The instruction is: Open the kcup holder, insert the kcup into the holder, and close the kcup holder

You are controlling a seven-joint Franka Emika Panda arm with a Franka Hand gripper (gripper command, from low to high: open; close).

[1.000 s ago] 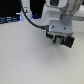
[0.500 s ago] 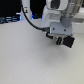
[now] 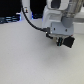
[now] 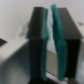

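Note:
My gripper (image 3: 64, 41) is the black block under the white arm, above the white table (image 3: 25, 60) at the exterior view's right. In the wrist view the gripper (image 4: 51, 35) has its two black fingers pressed close together. Their teal pads (image 4: 46, 47) almost touch and nothing shows between them, so it is shut and holds nothing. The kcup is out of view in both frames, but the black kcup holder shows beside and behind the gripper's fingers in the exterior view.
Blurred dark and blue shapes (image 3: 10, 20) lie along the back edge at the exterior view's upper left. A black cable (image 3: 34, 25) loops from there to the arm. A pale grey edge (image 4: 12, 50) shows beside the fingers in the wrist view.
The gripper has shifted very slightly toward the exterior view's right. Otherwise the scene looks the same.

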